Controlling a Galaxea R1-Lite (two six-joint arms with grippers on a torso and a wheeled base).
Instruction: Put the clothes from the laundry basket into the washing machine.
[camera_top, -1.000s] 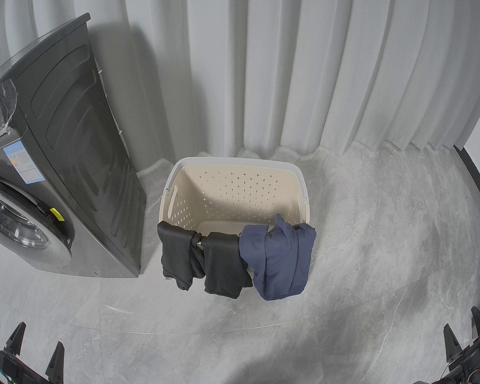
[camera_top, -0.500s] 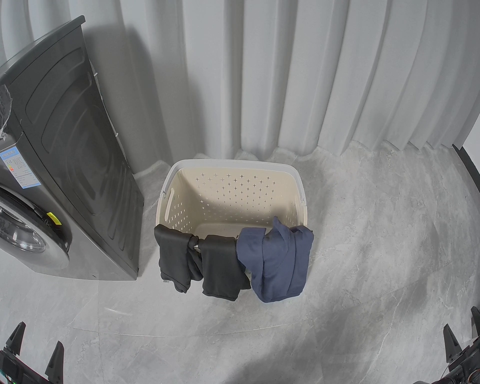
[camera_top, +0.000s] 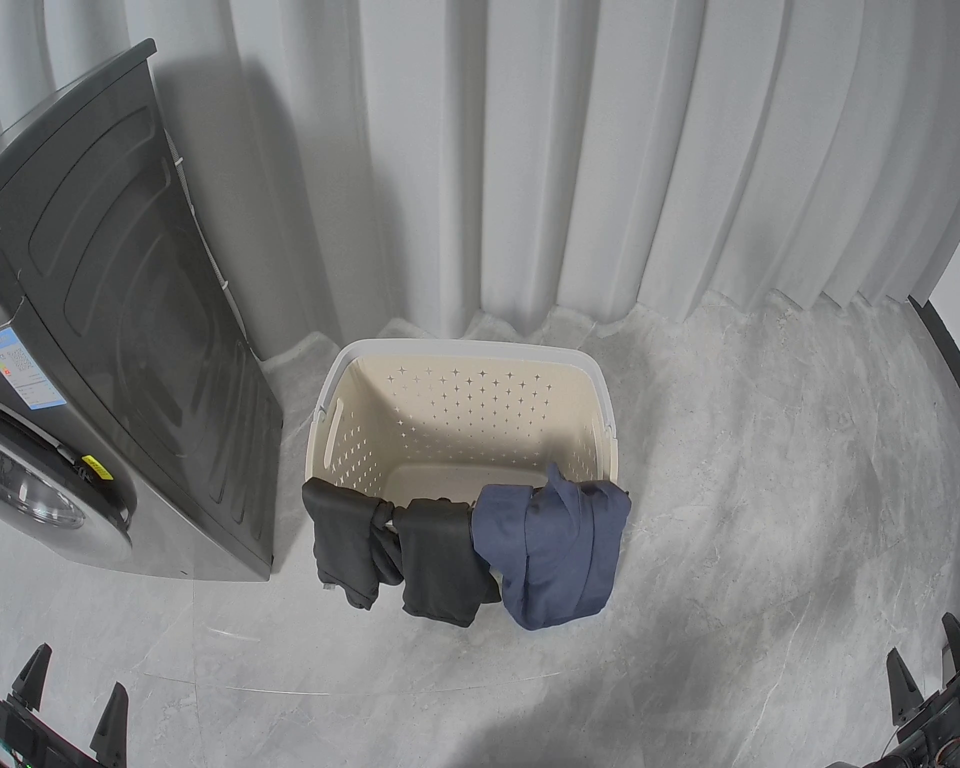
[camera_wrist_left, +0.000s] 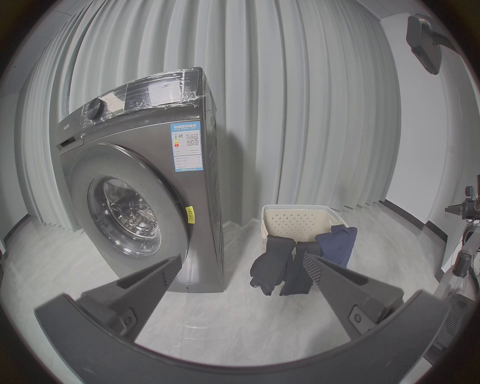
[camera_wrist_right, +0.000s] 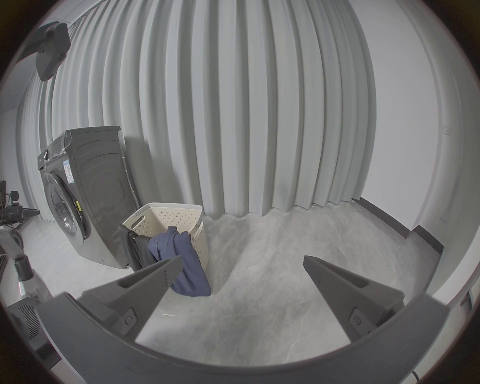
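A cream laundry basket (camera_top: 460, 352) stands on the floor before the curtain. Over its near rim hang two black garments (camera_top: 345, 540) (camera_top: 440, 573) and a blue garment (camera_top: 555, 555). To its left stands the dark grey washing machine (camera_top: 110, 330) with its round door (camera_wrist_left: 127, 212) closed. My left gripper (camera_top: 68, 700) is open low at the near left, well short of the basket. My right gripper (camera_top: 925, 662) is open at the near right, also far from it. From the right wrist, the basket (camera_wrist_right: 170, 220) and blue garment (camera_wrist_right: 182, 262) lie beyond my open fingers.
A white pleated curtain (camera_top: 560, 150) runs behind the basket and machine. Grey marble-look floor (camera_top: 760, 480) spreads open to the right and in front of the basket. A dark baseboard (camera_top: 935, 325) edges the far right wall.
The whole head view has shifted: basket and washing machine sit lower and a little more to the left, so the camera moved. Both grippers keep their places in view.
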